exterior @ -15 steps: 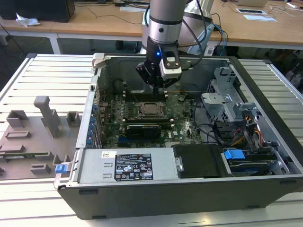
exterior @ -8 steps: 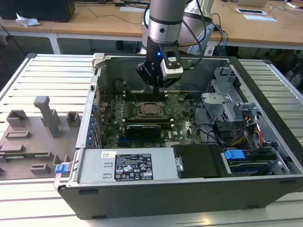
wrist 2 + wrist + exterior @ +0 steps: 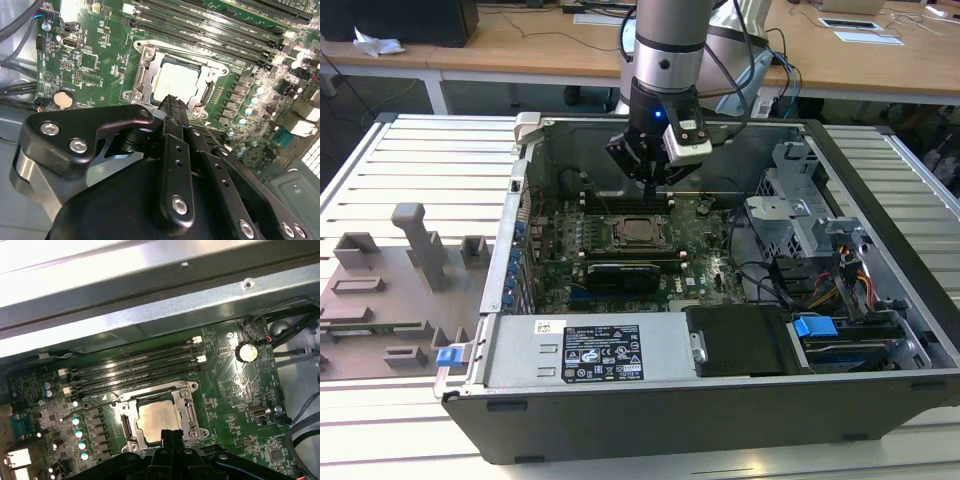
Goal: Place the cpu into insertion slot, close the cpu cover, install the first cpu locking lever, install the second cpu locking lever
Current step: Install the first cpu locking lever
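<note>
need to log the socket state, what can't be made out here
1. Both wrist views: the cover has its near edge hidden behind the gripper.
2. Whether the gripper touches the cover: the gripper itself blocks the contact.
3. Exterior view: the cpu is too small to tell if the cover is latched.

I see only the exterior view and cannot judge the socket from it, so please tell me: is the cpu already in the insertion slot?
Observer: Yes. In both wrist views the cpu lies in the insertion slot, silver top up.
Operator: And the cpu cover, is it down?
Observer: The cpu cover lies flat, framing the chip.
Operator: Where is the gripper exactly?
Observer: The gripper, fingers together, stands at the cover's edge; whether it touches, I cannot tell.
</note>
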Controlling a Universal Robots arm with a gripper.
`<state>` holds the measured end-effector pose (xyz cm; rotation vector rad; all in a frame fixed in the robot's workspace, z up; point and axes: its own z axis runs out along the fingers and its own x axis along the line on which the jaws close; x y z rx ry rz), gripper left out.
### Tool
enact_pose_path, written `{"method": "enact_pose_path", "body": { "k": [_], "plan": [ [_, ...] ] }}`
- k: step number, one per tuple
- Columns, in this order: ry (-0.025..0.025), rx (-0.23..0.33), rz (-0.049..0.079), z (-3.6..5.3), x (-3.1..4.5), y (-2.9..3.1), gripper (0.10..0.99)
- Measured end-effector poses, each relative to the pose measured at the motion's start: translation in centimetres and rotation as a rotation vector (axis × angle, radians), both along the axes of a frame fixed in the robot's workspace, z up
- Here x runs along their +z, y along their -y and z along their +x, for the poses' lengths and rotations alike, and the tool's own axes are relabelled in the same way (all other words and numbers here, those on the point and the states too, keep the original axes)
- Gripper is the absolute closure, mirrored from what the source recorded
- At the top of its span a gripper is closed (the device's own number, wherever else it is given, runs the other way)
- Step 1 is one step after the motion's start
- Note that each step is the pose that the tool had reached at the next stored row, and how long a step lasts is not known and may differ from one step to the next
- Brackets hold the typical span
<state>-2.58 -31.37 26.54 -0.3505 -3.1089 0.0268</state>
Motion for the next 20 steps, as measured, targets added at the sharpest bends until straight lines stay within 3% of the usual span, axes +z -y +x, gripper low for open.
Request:
{"method": "enact_pose_path", "body": {
  "k": [20],
  "plan": [
    [0.0,0.219,0.0,0.0,0.0,0.0,0.98]
  ]
}}
